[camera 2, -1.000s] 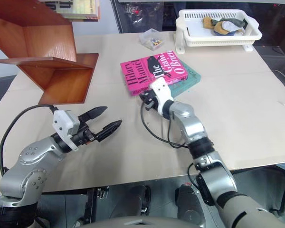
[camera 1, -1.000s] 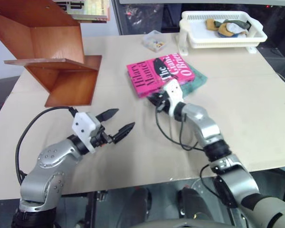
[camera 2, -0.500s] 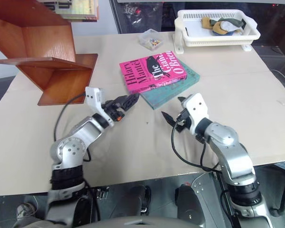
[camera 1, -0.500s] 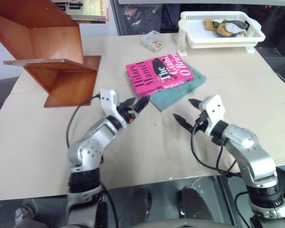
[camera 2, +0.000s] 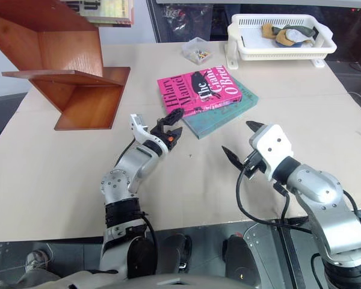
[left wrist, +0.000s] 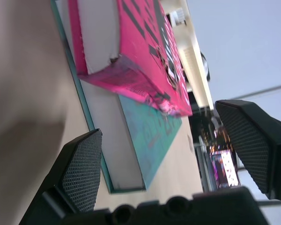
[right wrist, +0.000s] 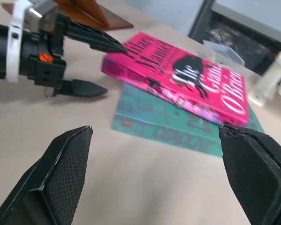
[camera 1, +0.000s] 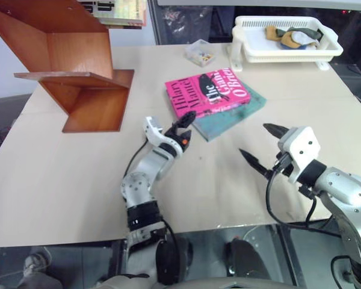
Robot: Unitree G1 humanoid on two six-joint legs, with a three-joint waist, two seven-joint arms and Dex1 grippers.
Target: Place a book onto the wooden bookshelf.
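Where the table [camera 1: 78, 180] runs to its far left corner, the wooden bookshelf [camera 1: 69, 66] stands, its flat shelf board bare. The book [camera 1: 207, 93], pink with white lettering, lies flat near the table's middle, stacked on a thin teal book [camera 1: 240, 114] whose edge shows at the near and right sides. The stack sits well apart from the bookshelf. A white basket tray [camera 1: 286, 45] sits at the far right.

Right gripper [camera 1: 266, 149]: fingers wide apart, empty, over bare table nearer the robot and right of the books, not touching them.

Left gripper [camera 1: 186, 127]: fingers spread, one above the other, holding nothing, tips just at the book's near left corner. In the left wrist view the pink corner lies between the two fingertips [left wrist: 82, 166]; contact cannot be told.
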